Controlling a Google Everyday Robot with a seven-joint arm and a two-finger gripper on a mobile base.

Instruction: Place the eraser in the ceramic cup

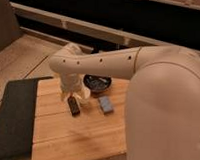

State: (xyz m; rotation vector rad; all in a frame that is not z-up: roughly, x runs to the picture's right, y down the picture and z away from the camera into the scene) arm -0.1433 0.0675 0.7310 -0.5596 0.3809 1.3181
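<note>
The eraser [74,105] is a small black block lying flat on the wooden table [76,136], left of centre. My gripper [72,91] hangs from the cream arm directly above and just behind the eraser, pointing down. It looks open and holds nothing. The ceramic cup [85,96] is a small cream shape close beside the gripper on its right, partly hidden by the wrist.
A grey-blue block [106,104] lies right of the eraser. A dark shallow bowl [97,83] sits behind it. A dark mat [13,115] covers the table's left side. My bulky arm [163,97] fills the right of the view.
</note>
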